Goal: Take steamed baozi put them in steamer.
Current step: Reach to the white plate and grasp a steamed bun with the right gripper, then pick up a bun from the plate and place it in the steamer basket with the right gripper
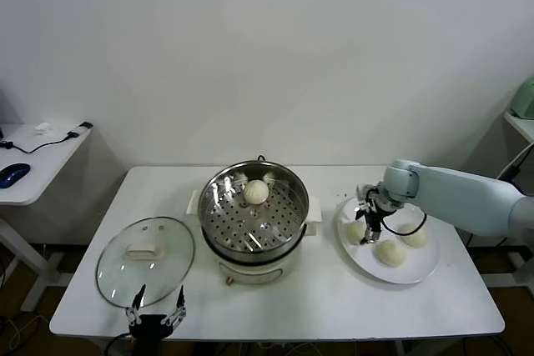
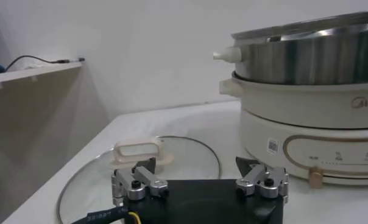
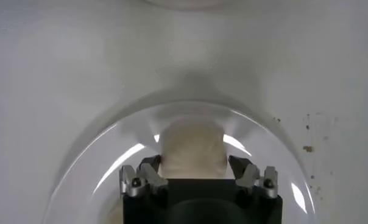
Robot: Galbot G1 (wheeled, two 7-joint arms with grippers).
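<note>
The steamer (image 1: pixel 254 221) stands mid-table, and one baozi (image 1: pixel 256 192) lies on its perforated floor at the far side. Three more baozi lie on the white plate (image 1: pixel 420 268) at the right: one on the plate's left side (image 1: pixel 356 230), one at the front (image 1: pixel 390 252) and one on the right side (image 1: pixel 415 236). My right gripper (image 1: pixel 368 228) is down over the left one. In the right wrist view this baozi (image 3: pixel 192 146) sits between the open fingers of the right gripper (image 3: pixel 195 161). My left gripper (image 1: pixel 155 306) is open and empty at the table's front left.
The glass lid (image 1: pixel 146 260) with its cream handle lies flat left of the steamer, just beyond the left gripper (image 2: pixel 196 163). In the left wrist view the lid (image 2: pixel 178 157) and the steamer (image 2: pixel 312 67) both show. A side table (image 1: pixel 33 164) stands at far left.
</note>
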